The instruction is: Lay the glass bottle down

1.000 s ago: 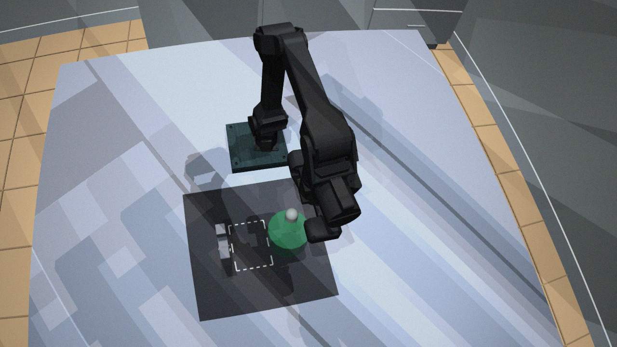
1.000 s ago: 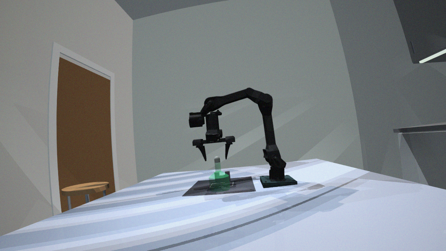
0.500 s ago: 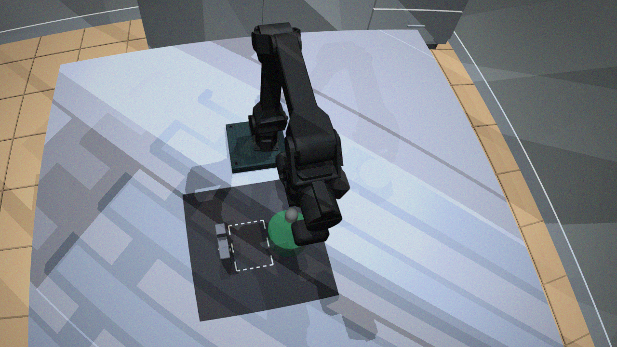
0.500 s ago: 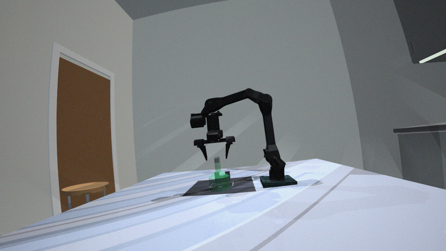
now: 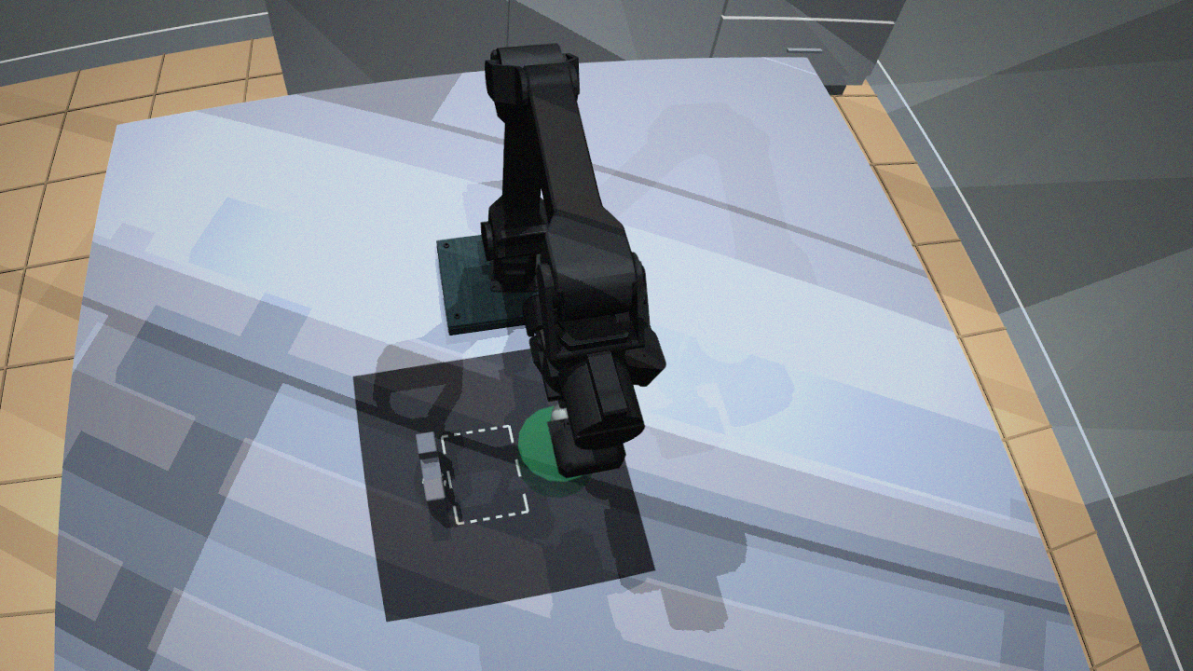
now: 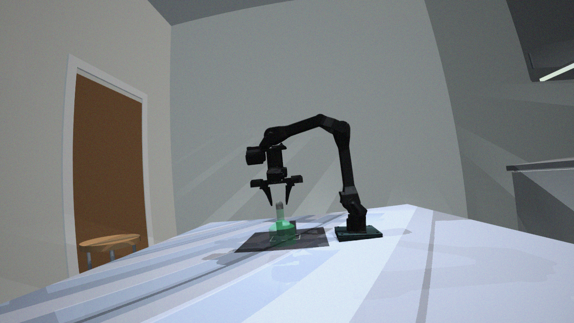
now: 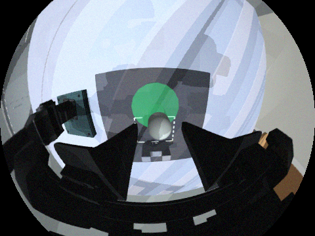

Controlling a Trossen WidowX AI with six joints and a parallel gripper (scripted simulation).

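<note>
Jaws stand parted above the upright glass bottle; contents unclear.

The bottle stands upright on a mat, just beside the dashed outline, whose opposite side adjoins the U-shaped rest, below the gripper.

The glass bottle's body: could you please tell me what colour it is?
The body is translucent green, seen best in the wrist view.
</note>
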